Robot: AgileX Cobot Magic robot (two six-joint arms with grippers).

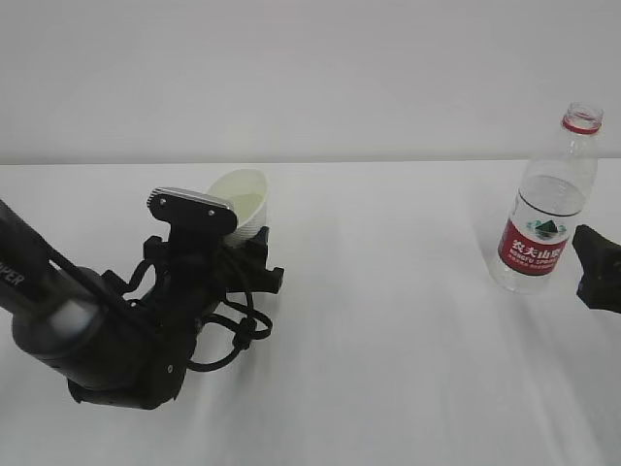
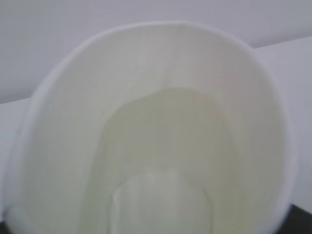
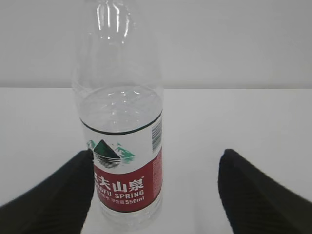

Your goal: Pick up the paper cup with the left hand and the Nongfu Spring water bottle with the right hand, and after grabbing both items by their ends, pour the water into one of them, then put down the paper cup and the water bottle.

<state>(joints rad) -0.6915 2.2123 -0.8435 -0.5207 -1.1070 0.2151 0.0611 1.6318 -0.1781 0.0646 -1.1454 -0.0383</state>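
The left hand [image 1: 243, 254] grips the paper cup [image 1: 243, 201] from the near side, its black fingers closed against the cup's lower wall, and holds it tilted so the mouth faces up and back toward the arm. The cup sits above the left half of the tabletop [image 1: 388, 320], closer to the far edge than to the near one. In the left wrist view the cup [image 2: 146, 97] fills the picture, and a pool of pale yellowish-green water [image 2: 165, 146] lies in its cream inside. A grey camera block [image 1: 191, 206] rides on top of the left arm, and loose black cables [image 1: 238, 335] loop beneath it.

The right hand [image 1: 600, 267] shows only at the right edge of the exterior view, standing just beside the water bottle [image 1: 545, 209] and not touching it. From the right wrist its two black fingers [image 3: 258, 195] stand spread wide, holding nothing, with the bottle [image 3: 119, 146] upright between them and close to the left finger. The bottle stands near the far right corner of the tabletop, uncapped, with a red ring at its neck and a red label [image 3: 124, 187] with white characters. Water reaches about to its shoulder.

The tabletop is plain white and matte, with soft shadows under the arm and bottle. Behind it runs a bare, pale grey wall [image 1: 310, 78].
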